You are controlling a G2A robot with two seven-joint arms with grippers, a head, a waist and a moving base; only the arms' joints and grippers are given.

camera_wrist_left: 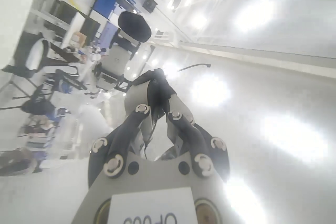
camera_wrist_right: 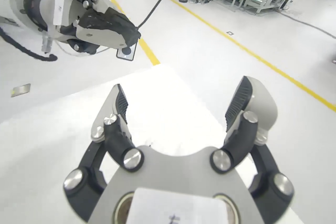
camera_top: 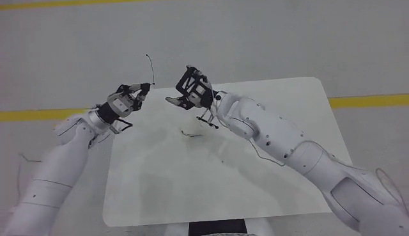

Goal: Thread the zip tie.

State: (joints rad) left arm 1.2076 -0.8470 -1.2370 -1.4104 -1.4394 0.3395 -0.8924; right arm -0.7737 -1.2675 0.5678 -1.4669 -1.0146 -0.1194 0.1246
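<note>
1. My left hand is clenched on the zip tie near one end, at the far left corner of the surface. The long free part rises away from the grip in a slight curve.
2. My right hand is released, its fingers spread wide. It is near the left one and clear of the strap.
3. I judge the step in hand to be catching the free part. I should bring the right hand in so the strap sits between its pads, fairly close to the left grip, where it sways least (the far tip is springy and would flick off at a glancing touch).
4. I should close gently, then bend the strap into a loop with its flat face untwisted, so the tail meets the head squarely.
5. The free tip looks slightly thickened in the left wrist view, but I cannot tell for certain that it is the head.
6. A thin dark strand lies on the surface near the right hand; I should leave it alone.
</note>
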